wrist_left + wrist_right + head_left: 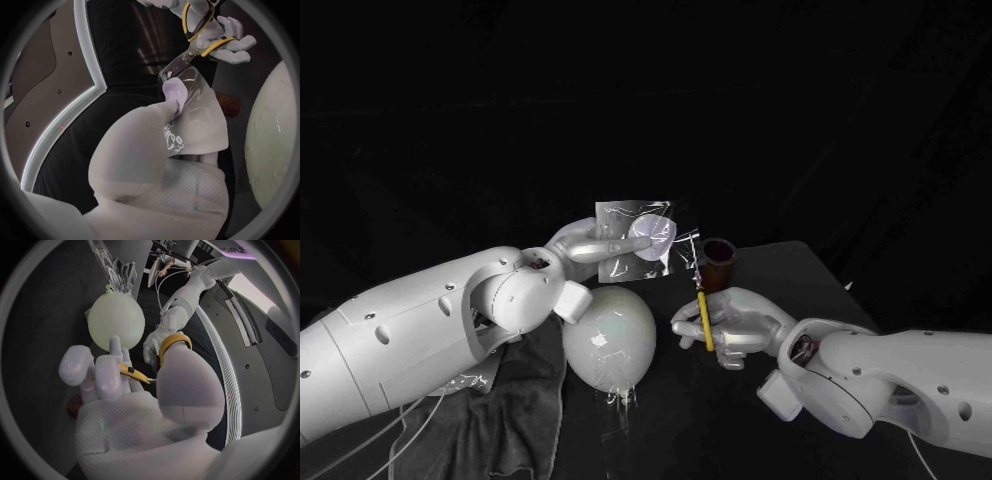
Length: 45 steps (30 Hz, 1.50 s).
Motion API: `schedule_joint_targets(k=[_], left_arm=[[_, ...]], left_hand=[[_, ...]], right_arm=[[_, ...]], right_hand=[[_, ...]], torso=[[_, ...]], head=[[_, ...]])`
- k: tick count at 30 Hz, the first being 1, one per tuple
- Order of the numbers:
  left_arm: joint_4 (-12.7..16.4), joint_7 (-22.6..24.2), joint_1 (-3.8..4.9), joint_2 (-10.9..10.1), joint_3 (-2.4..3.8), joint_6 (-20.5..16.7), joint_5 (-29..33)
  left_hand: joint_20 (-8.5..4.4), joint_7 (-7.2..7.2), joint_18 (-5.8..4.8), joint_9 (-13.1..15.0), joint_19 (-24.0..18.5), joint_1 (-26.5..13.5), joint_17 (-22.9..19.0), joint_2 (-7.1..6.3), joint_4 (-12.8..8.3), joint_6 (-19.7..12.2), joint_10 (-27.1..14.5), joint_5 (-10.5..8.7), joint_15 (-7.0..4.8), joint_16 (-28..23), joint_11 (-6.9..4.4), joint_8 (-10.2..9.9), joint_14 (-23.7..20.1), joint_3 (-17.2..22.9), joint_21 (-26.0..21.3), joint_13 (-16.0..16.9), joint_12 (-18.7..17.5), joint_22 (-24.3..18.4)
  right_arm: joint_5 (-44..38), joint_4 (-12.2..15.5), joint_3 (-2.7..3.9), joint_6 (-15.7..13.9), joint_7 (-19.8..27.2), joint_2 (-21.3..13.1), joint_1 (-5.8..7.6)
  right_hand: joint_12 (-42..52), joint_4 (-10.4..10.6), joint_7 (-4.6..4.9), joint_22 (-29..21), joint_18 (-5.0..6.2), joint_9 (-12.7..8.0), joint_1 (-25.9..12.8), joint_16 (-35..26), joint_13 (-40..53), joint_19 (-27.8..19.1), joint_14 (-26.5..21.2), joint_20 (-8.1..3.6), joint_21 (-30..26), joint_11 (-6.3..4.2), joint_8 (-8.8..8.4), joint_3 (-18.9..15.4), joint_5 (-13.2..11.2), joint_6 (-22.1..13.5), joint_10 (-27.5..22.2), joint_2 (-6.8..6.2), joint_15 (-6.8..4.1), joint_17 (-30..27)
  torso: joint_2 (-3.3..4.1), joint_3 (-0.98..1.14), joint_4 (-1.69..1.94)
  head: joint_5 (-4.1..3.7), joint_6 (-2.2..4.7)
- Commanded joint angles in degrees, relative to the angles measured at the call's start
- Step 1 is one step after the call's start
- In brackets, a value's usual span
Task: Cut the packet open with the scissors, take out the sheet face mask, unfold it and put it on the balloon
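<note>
My left hand holds the clear, shiny packet upright above the table, pinching its left side. My right hand grips the yellow-handled scissors. Their blades point up at the packet's right edge and touch its top corner in the left wrist view. The pale balloon stands below the packet, between the two hands.
A brown cylinder stands on the table just behind my right hand. A dark cloth lies under my left arm. The balloon sits on a clear holder.
</note>
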Motion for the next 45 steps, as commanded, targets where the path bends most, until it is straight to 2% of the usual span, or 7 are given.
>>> schedule_joint_targets(k=[1,13,24,26,30,38,45], left_arm=[[0.1,1.6,-0.04,0.1,-0.01,1.0,-2.5],[-0.1,2.9,-0.14,0.2,-0.02,0.1,-3.4],[-1.2,3.7,-0.15,0.4,-0.02,-1.7,-3.4],[-1.4,3.9,-0.15,0.5,-0.01,-1.9,-3.5],[-1.8,4.3,-0.15,0.6,-0.01,-2.1,-4.4],[-1.9,5.0,-0.15,0.7,-0.01,-1.8,-6.1],[-1.2,5.0,-0.15,0.6,-0.01,-0.9,-7.6]], left_hand=[[-0.15,0.04,1.17,5.8,0.3,-0.2,0.1,0.56,0.0,0.3,0.3,0.18,-0.39,-0.1,-0.11,0.2,-0.1,0.4,0.2,0.0,0.2,-0.1],[-0.16,0.04,1.17,5.8,0.3,-0.3,0.1,0.53,-0.1,0.3,0.3,0.18,-0.39,-0.2,-0.11,0.2,-0.1,0.4,0.2,0.0,0.2,-0.1],[-0.15,0.04,1.16,5.8,0.3,-0.3,0.1,0.53,-0.1,0.3,0.3,0.18,-0.39,-0.2,-0.11,0.2,-0.1,0.5,0.2,0.0,0.2,-0.1],[-0.15,0.04,1.16,5.8,0.3,-0.3,0.1,0.53,-0.1,0.3,0.3,0.18,-0.39,-0.2,-0.10,0.2,-0.1,0.5,0.2,0.0,0.2,-0.1],[-0.15,0.04,1.16,5.9,0.3,-0.3,0.1,0.53,-0.1,0.3,0.3,0.18,-0.39,-0.2,-0.10,0.2,-0.1,0.5,0.2,0.0,0.2,-0.1],[-0.16,0.04,1.16,5.9,0.3,-0.3,0.1,0.52,-0.2,0.3,0.3,0.18,-0.39,-0.2,-0.10,0.2,-0.1,0.5,0.2,0.0,0.2,-0.1],[-0.16,0.04,1.16,5.9,0.3,-0.3,0.1,0.52,-0.2,0.3,0.3,0.18,-0.39,-0.2,-0.10,0.2,-0.1,0.6,0.2,0.0,0.1,-0.1]], right_arm=[[1.6,-0.1,0.12,0.0,0.7,0.0,0.39],[2.4,-0.4,0.12,0.8,0.1,-0.1,0.84],[1.9,0.1,0.10,1.9,-0.8,-0.7,0.87],[1.8,0.2,0.10,1.8,-0.9,-0.8,0.87],[1.8,0.3,0.09,1.6,-0.9,-1.1,0.87],[1.8,0.4,0.08,1.3,-0.8,-1.3,0.85],[2.1,0.4,0.08,0.5,-0.3,-1.1,0.85]], right_hand=[[-0.2,-0.1,3.02,4.4,0.66,-0.1,-0.1,0.1,-0.1,0.1,0.2,0.17,0.4,-0.11,0.23,0.4,0.0,-2.1,0.6,0.64,-0.06,-0.1],[-0.6,-0.1,2.93,4.4,0.70,-0.2,-0.2,0.0,-1.1,0.0,0.1,0.15,0.3,-0.17,0.29,0.8,0.0,-1.8,0.9,1.25,-0.10,-0.4],[-0.8,-0.2,2.23,4.8,0.56,-0.6,0.2,0.5,-3.9,0.5,0.5,-0.20,1.2,-0.78,1.07,2.5,-0.1,1.3,3.1,4.08,-0.58,-0.3],[-0.4,-0.4,1.63,5.0,0.45,-0.5,0.5,0.8,-4.3,0.9,0.8,-0.44,1.8,-1.29,1.82,3.3,-0.2,3.3,4.5,6.03,-0.95,-0.1],[0.3,-0.5,0.30,5.5,0.24,-0.4,1.1,1.3,-4.8,1.7,1.3,-1.27,3.0,-2.53,3.19,3.2,-0.2,7.0,7.6,8.07,-1.96,0.3],[0.4,-0.6,-0.69,6.0,-0.03,-0.9,1.5,1.6,-5.4,2.5,1.9,-2.22,4.2,-3.47,3.54,1.9,-0.2,9.2,10.3,9.28,-2.87,0.6],[0.4,-0.6,-0.90,6.1,-0.13,-1.0,1.7,1.7,-5.5,2.7,2.2,-2.42,4.6,-3.67,3.56,1.5,-0.2,9.7,11.0,9.78,-3.06,0.7]], torso=[[-0.01,0.00,-0.02],[0.00,-0.01,-0.02],[-0.02,-0.01,-0.06],[0.01,-0.01,-0.05],[-0.01,-0.01,-0.05],[-0.02,0.00,-0.04],[0.02,0.05,0.02]], head=[[-0.09,0.01],[-0.12,-0.08],[-0.10,-0.28],[-0.09,-0.31],[-0.09,-0.31],[-0.20,-0.32],[-0.23,-0.13]])
